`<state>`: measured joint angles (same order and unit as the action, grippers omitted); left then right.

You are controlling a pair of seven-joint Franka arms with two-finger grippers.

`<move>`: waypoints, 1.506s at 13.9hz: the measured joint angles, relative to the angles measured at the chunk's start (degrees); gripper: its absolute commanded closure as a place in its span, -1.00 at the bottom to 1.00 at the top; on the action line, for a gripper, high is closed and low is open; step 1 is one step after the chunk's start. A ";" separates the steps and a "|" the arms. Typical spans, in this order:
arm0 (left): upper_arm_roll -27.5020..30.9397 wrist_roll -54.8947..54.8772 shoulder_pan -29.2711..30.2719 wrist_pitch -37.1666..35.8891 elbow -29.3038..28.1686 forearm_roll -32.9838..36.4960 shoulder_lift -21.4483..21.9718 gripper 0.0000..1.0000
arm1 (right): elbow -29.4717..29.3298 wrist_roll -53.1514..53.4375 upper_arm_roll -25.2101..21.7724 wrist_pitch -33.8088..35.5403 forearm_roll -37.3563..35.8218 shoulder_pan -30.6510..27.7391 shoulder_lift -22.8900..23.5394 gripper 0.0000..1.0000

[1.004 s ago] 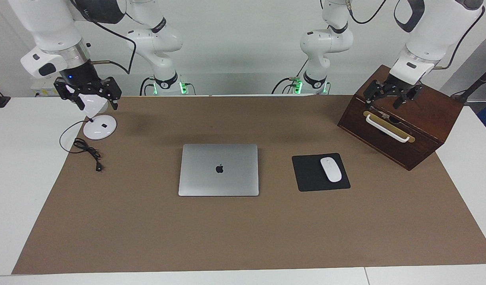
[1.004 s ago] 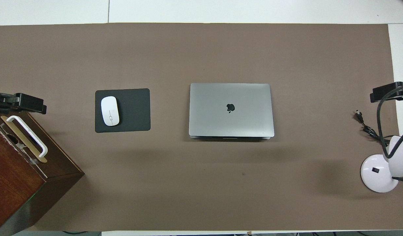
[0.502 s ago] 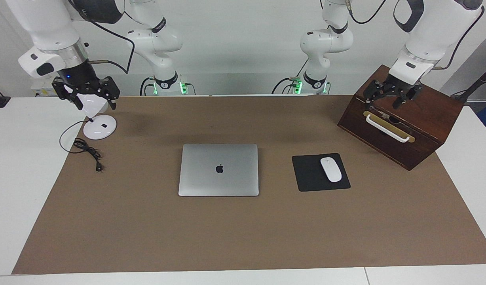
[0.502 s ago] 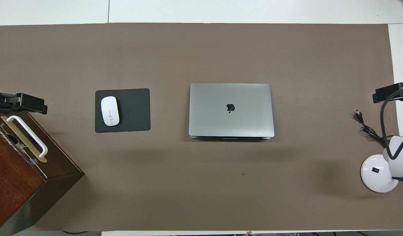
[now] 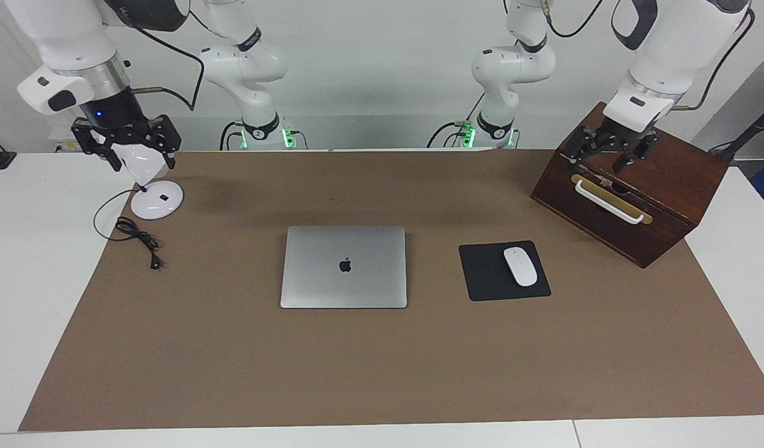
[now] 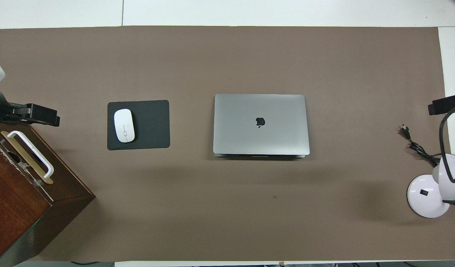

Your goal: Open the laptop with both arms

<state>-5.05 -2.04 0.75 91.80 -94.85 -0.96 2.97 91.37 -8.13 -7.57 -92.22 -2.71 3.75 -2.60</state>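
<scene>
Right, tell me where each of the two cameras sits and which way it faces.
Facing view: high across the table, looking at the robots; both arms show in part, the left gripper over the wooden box, the right gripper over the desk lamp.
Overhead view: above the robots' end, looking steeply down and forward; only gripper parts show at its side edges.
Shared: the closed laptop, mouse and mouse pad.

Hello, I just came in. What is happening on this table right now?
Nothing is being handled yet. The laptop lies closed in the middle of the brown mat, with a white mouse on a black mouse pad beside it. The left gripper hangs open over the wooden box. The right gripper hangs over the white desk lamp. Neither touches the laptop.
</scene>
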 measured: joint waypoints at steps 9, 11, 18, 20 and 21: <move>0.44 0.00 0.12 2.03 -0.07 0.00 -0.01 1.00 | 1.16 0.08 0.00 -1.68 0.00 -0.09 0.02 -1.00; 0.47 0.00 0.22 2.84 -0.14 0.00 -0.02 1.00 | 2.38 0.09 0.00 -3.07 0.00 -0.11 0.03 -1.00; 0.57 0.00 0.24 6.52 -1.66 0.00 -0.03 1.00 | 10.23 1.40 0.00 -12.34 1.04 -0.17 -1.70 -1.00; 0.40 -0.01 0.18 10.20 -4.24 0.00 0.29 1.00 | 12.51 2.48 0.00 -14.39 2.40 -0.17 -2.69 -1.00; 0.22 -0.01 0.05 13.54 -6.39 0.00 0.75 1.00 | 13.70 3.15 0.01 -15.27 3.16 -0.17 -3.25 -1.00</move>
<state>-4.84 -2.05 0.80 105.34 -101.24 -0.96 3.72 105.07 -4.99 -7.56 -107.48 0.45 3.59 -5.85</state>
